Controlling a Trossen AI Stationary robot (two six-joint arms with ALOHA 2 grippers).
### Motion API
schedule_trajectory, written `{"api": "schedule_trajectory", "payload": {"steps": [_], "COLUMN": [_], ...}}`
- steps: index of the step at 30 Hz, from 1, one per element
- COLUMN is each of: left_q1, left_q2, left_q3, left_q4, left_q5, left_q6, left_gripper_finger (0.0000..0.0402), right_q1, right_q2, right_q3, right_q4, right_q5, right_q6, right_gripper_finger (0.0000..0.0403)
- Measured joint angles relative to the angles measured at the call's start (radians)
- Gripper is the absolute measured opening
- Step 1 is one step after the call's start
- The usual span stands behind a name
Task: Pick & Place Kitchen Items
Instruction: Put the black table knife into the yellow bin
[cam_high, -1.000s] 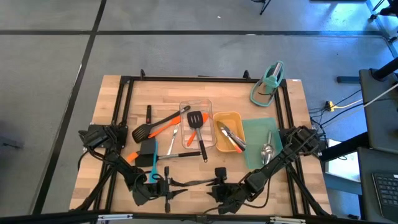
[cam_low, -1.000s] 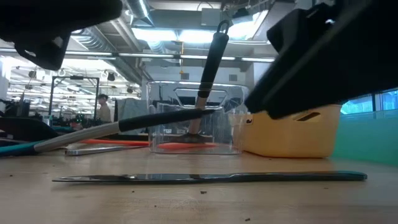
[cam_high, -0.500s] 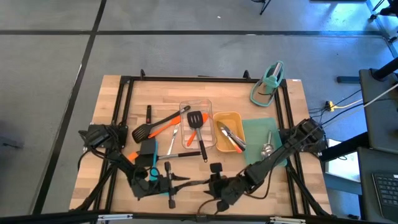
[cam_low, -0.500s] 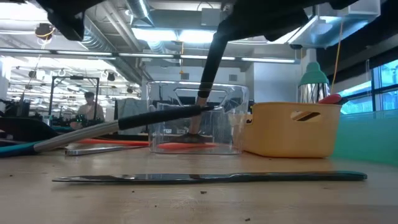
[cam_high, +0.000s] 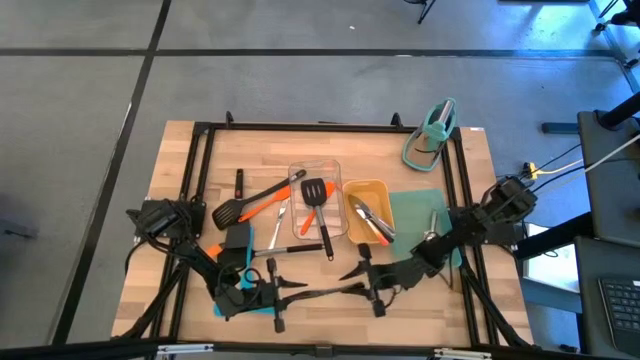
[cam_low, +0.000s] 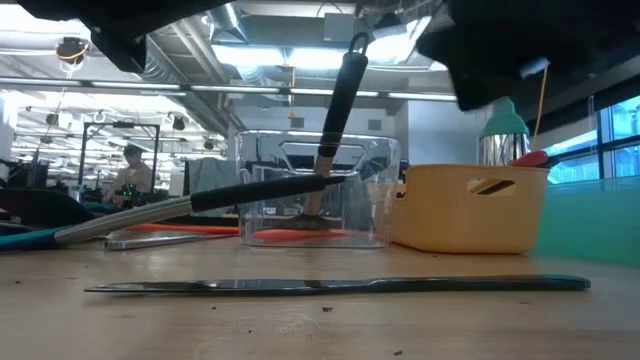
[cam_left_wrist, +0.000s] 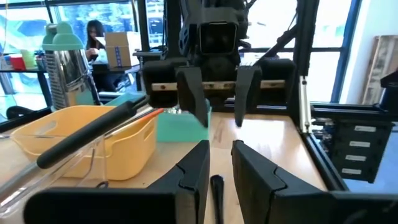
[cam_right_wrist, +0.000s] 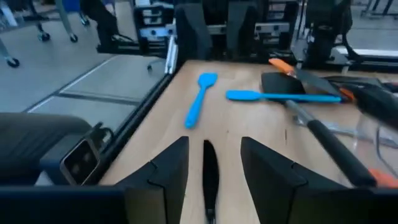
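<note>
My left pincer (cam_high: 272, 293) narrow, my right pincer (cam_high: 368, 285) wider, both empty, facing each other over the long black utensil (cam_low: 330, 285) lying flat near the table's (cam_high: 175, 190) front edge; bare wood around it, clear tray (cam_low: 250, 190) and yellow tray (cam_low: 470, 215) behind

left gripper (cam_high: 283, 291): raised above table's near edge, fingers apart | right gripper (cam_high: 357, 273): facing it, fingers apart
</note>
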Motion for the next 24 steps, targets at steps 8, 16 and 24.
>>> {"api": "schedule_trajectory", "payload": {"steps": [8, 16, 24], "left_q1": [0.010, 0.035, 0.038], "left_q2": [0.000, 0.000, 0.000], "left_q3": [0.000, 0.000, 0.000], "left_q4": [-0.001, -0.002, -0.030], "left_q5": [0.004, 0.038, 0.050], "left_q6": [0.010, 0.002, -0.024], "left_gripper_finger": [0.0063, 0.0063, 0.0063], "right_q1": [0.005, 0.016, 0.017], "right_q2": [-0.003, -0.003, 0.047], "right_q3": [-0.079, -0.045, -0.003], "right_q4": [0.011, -0.083, -0.141], "right_q5": [0.002, 0.000, 0.030], "right_q6": [0.149, 0.169, 0.206], "right_gripper_finger": [0.0151, 0.0151, 0.0151]}}
